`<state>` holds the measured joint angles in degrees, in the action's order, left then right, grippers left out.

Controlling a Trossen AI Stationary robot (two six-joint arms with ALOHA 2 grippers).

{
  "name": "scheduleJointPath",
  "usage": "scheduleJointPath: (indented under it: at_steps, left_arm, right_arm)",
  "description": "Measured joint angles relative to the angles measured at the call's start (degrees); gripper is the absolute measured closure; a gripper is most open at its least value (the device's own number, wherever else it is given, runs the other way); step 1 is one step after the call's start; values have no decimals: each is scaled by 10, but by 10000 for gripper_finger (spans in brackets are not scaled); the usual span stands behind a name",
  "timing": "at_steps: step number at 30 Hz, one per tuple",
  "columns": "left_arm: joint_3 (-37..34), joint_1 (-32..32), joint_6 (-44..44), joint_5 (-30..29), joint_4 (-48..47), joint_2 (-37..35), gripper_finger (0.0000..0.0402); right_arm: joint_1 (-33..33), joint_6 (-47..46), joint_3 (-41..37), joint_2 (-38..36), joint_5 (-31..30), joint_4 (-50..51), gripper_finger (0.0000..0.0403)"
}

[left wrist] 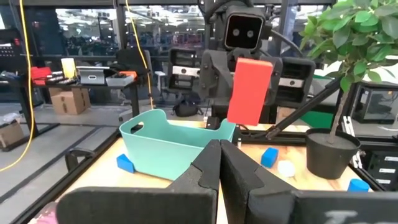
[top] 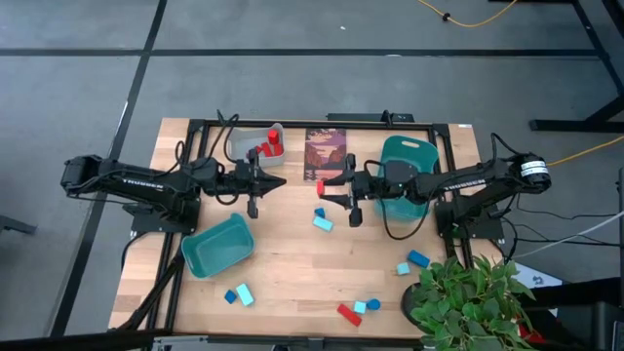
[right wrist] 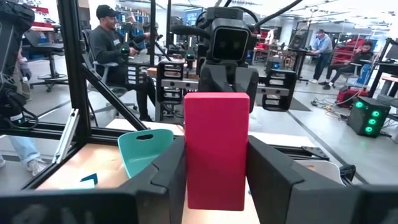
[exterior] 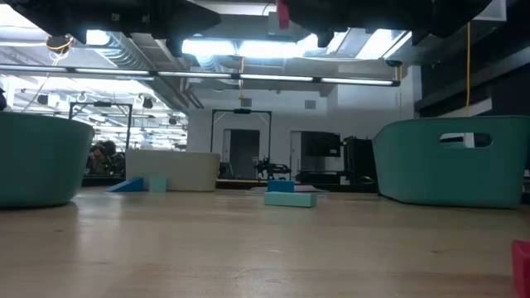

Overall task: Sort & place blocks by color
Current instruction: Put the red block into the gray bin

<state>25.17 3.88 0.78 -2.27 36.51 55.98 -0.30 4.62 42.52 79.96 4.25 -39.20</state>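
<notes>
A red block hangs high over the table's middle, with my right gripper shut on it; it also shows in the high view as the red block. My left gripper is shut on nothing and points level at the block from the left, a short gap away; its fingertips meet. Loose blocks lie on the table: a blue one lies just behind a cyan one below the grippers, and several more lie near the front edge. Red blocks sit in the grey bin. My right gripper pinches the red block between its two fingers, on the block's two narrow long sides. The fingers lie level, coming from the table's right. The block stands upright with its broad face toward the wrist camera, rising above the fingers and lifted clear of the table.
One teal bin stands under my right arm and another teal bin lies at the near left. A dark picture card lies at the far middle. A potted plant fills the near right corner. People sit in the room beyond.
</notes>
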Motion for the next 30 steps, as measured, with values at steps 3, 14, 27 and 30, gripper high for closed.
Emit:
scheduleJointPath:
  at_steps: [3,14,27,30]
  left_arm:
    - [0,0,1,0,1,3,401]
    - [26,0,1,17,21,49,337]
    - [89,0,1,34,14,153,205]
    - [89,0,1,30,15,161,197]
  right_arm:
    - [0,0,0,0,0,4,267]
    - [-1,-2,24,44,0,12,267]
    - [-19,8,42,67,9,27,267]
    - [-22,2,42,67,19,19,267]
